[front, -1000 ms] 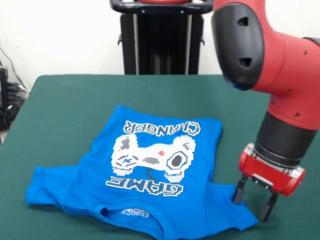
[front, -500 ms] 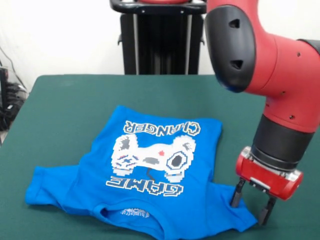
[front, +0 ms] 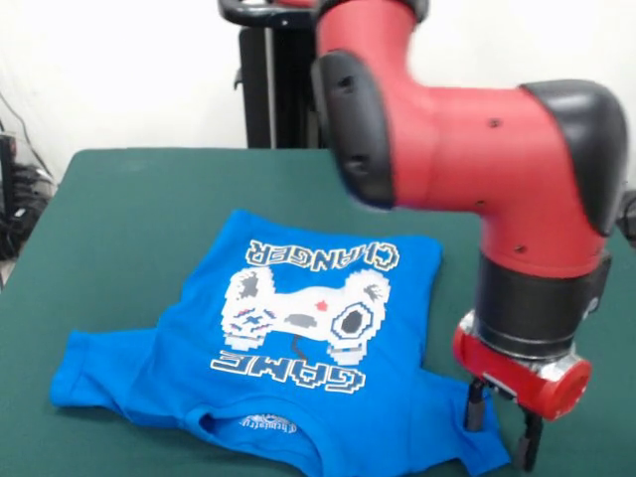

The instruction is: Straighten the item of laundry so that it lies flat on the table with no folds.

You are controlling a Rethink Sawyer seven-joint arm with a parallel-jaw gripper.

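Here: blue shirt (front: 298,348) print-up on green worktop (front: 129,209); gripper (front: 502,432) at shirt's sleeve edge, fingers (front: 476,409) apart, straddling sleeve tip, nothing visibly clamped.

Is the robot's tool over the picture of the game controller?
No, the tool is at the T-shirt's sleeve corner, away from the print.
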